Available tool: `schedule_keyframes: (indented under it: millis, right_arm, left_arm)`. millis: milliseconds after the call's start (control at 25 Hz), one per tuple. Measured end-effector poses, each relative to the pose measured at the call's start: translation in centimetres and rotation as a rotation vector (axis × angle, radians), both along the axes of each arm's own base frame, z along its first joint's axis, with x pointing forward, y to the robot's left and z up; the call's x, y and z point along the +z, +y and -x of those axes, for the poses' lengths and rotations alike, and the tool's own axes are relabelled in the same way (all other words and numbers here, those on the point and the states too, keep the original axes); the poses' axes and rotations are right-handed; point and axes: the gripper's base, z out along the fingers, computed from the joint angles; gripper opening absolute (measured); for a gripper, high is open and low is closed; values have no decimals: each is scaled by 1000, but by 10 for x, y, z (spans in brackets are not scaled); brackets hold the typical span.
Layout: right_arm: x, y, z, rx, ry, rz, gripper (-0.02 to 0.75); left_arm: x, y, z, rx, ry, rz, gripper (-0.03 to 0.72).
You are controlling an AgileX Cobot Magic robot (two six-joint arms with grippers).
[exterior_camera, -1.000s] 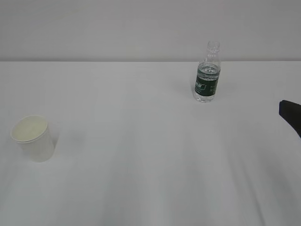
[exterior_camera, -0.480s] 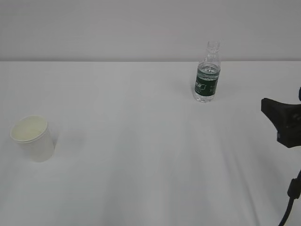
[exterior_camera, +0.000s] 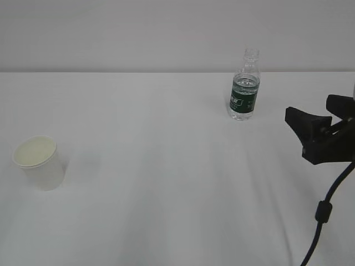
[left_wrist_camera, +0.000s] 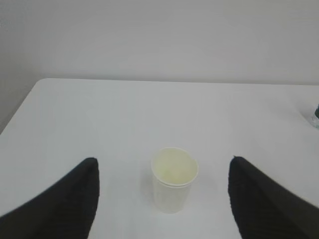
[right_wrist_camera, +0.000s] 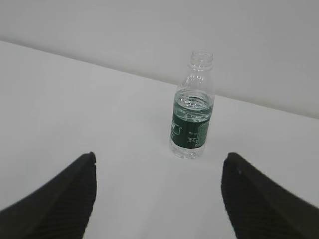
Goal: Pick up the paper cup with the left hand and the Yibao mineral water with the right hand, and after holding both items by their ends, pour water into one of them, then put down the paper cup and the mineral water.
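Evidently both tools are spread wide to straddle targets: the left hand (left_wrist_camera: 159, 199) frames the paper cup (left_wrist_camera: 174, 179), the right hand (right_wrist_camera: 157, 194) the seemingly uncapped Yibao mineral water (right_wrist_camera: 192, 118).

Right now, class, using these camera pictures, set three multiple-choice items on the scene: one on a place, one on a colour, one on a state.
1. Where does the paper cup stand in the exterior view?
A. near left of the table
B. far right, beside the bottle
C. on top of the bottle

2. What colour is the label band on the Yibao mineral water?
A. red
B. dark green
C. yellow

3. How is the right hand set?
A. shut on the bottle
B. shut on the cup
C. open, with the bottle ahead and untouched

Answers: 1 A, the cup stands alone at the near left. 2 B, the band is dark green with white print. 3 C, the right wrist view shows both fingers wide apart with the bottle standing beyond them.
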Motion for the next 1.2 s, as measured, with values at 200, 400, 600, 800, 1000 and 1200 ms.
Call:
schedule_keyframes:
  millis: [200,400,600,800,1000,1200]
  right_arm:
    - [-19,1,-2,-14,-17,-88,592]
    - [-35,0,2,-11,-67,-119,592]
    - [-44,-2,9,-6,-92,-138,592]
    - [-54,-4,17,-16,-39,-163,592]
    - [-58,-5,20,-23,-17,-180,592]
    - [-58,-8,20,-48,-20,-164,592]
  left_arm:
    - [0,0,0,-3,3,10,573]
    - [0,-1,0,-5,5,14,573]
    - [0,-1,0,-5,5,14,573]
    - [0,-1,0,-5,5,14,573]
    - [0,-1,0,-5,5,14,572]
    - [0,-1,0,-5,3,14,572]
